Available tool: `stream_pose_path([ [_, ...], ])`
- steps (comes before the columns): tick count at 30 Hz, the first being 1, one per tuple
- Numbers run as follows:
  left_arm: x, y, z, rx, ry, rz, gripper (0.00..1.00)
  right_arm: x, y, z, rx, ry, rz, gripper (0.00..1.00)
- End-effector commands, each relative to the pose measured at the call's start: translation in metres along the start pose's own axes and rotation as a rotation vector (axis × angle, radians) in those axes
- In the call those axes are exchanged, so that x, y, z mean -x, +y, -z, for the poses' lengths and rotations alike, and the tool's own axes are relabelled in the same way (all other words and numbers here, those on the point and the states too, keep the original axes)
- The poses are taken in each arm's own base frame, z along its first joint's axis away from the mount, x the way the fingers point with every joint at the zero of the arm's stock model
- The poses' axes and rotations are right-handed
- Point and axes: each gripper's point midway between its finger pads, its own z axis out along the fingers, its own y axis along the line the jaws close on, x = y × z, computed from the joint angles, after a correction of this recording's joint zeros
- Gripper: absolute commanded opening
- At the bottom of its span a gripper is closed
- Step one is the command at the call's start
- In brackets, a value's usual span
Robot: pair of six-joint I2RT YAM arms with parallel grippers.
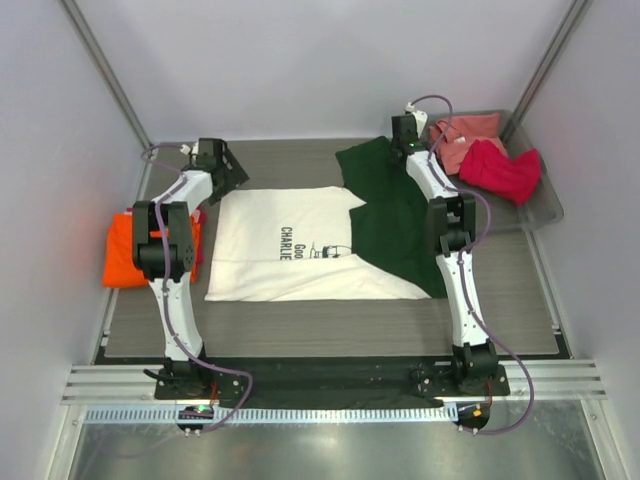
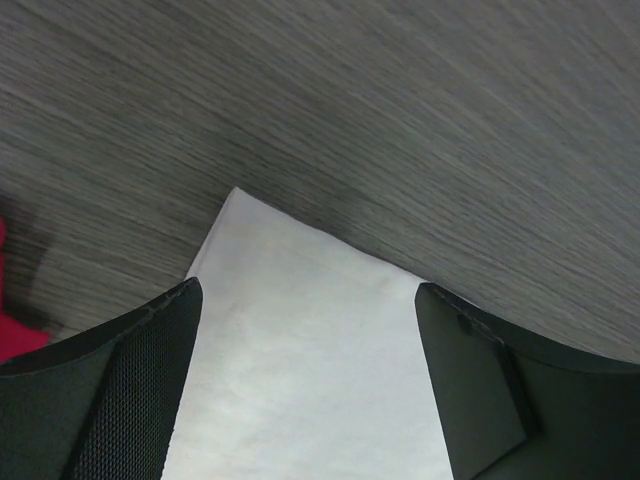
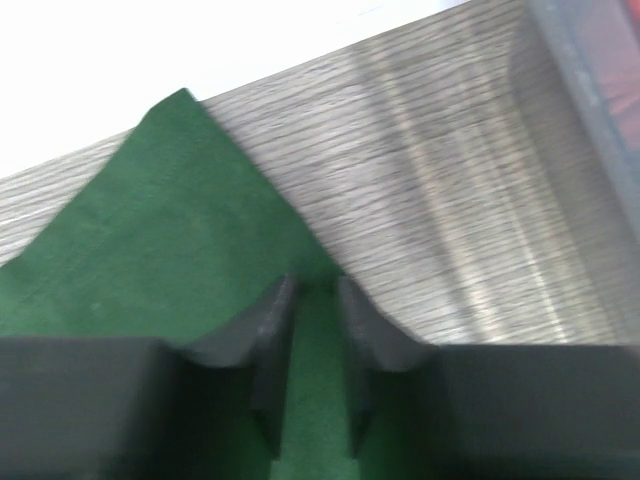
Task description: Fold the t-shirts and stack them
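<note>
The cream t-shirt (image 1: 290, 245) with dark green sleeves (image 1: 395, 215) and a Charlie Brown print lies spread flat on the table. My left gripper (image 1: 228, 172) is open just above its far left corner, and the cream corner (image 2: 300, 380) shows between the wide-apart fingers (image 2: 308, 292). My right gripper (image 1: 403, 140) is at the far edge of the green sleeve (image 3: 170, 230). Its jaws (image 3: 315, 285) are nearly together with green cloth in the narrow gap. An orange tee (image 1: 122, 252) lies at the left. A salmon tee (image 1: 465, 135) and a crimson tee (image 1: 500, 170) lie at the far right.
The salmon and crimson tees sit in a clear tray (image 1: 545, 205), whose rim shows in the right wrist view (image 3: 590, 90). A strip of red cloth (image 2: 12, 335) shows at the left edge of the left wrist view. White walls close in the table on three sides.
</note>
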Motion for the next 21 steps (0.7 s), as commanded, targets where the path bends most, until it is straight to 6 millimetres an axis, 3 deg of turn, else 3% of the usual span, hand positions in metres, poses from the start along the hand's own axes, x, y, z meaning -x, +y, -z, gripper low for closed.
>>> stream_pose_path([
  [1, 0.006, 0.008, -0.005, 0.061, 0.001, -0.035, 0.88, -0.015, -0.008, -0.009, -0.046, 0.017, 0.05, 0.2],
  [4, 0.006, 0.015, -0.01, 0.101, 0.005, -0.047, 0.87, -0.015, -0.006, -0.006, -0.046, 0.014, 0.072, 0.07],
  [7, 0.009, 0.02, -0.011, 0.123, 0.002, -0.052, 0.86, -0.013, -0.004, -0.002, -0.038, 0.017, 0.077, 0.01],
  [17, 0.006, 0.034, -0.021, 0.162, 0.031, -0.049, 0.8, 0.001, 0.001, 0.02, -0.026, -0.002, 0.11, 0.01],
  [21, 0.0, 0.031, -0.032, 0.148, 0.057, -0.044, 0.72, -0.001, 0.006, 0.023, -0.012, 0.003, 0.133, 0.12],
])
